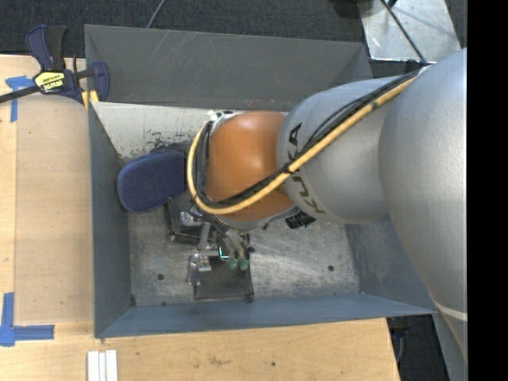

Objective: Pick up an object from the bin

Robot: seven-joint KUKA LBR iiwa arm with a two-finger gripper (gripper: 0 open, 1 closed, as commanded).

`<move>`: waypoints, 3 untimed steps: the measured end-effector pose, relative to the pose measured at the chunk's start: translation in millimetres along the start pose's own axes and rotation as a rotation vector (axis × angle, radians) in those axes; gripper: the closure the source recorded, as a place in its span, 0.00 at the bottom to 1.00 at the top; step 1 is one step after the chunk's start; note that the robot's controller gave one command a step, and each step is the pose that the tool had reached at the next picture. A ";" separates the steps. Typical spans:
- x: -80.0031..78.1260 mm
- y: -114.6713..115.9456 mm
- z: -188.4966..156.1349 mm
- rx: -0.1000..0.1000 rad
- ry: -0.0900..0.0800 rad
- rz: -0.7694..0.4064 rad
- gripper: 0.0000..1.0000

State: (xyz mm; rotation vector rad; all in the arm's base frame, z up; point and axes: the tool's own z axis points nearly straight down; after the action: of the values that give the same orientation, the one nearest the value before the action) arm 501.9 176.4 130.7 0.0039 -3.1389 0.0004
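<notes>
Grey sheet metal forms the bin (238, 62), its scuffed floor sunk between sloping walls, with dark matting behind it and a pale board beside it. Taking the bin floor as a clock dial, the arm (381, 157) comes in from 3 o'clock. Its orange wrist cover (242, 161) hangs over the middle, and the gripper (218, 256) is down low at about 7 o'clock, close to the floor. From where I stand I cannot tell whether the gripper is spread or closed, since the wrist and its fittings crowd that spot. I see nothing plainly caught in it. The thing nearest it is a flat dark slab (224, 286) lying at 6 o'clock against the near wall, just beside or under the gripper's tip, and I cannot tell whether they touch. My reading is that the reach down is done and the pick itself is not: the grip, the lift and the carry clear of the bin all remain. By count there is one dark slab and one dark blue oval pad (151, 179), which leans at 10 o'clock well apart from the gripper. There is perhaps also one small black blocky piece (178, 219) at 9 o'clock, though it may belong to the gripper's own hardware. Nothing is heaped here.
</notes>
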 end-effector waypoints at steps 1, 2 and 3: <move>-48.1 -58.7 47.5 -0.002 -0.014 -0.222 0.00; -49.3 -57.5 45.8 -0.004 -0.018 -0.221 1.00; -31.5 -38.3 -38.1 -0.001 -0.005 -0.213 1.00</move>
State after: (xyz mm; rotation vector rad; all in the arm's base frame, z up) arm 533.6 138.2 168.7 0.3374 -3.1261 -0.0014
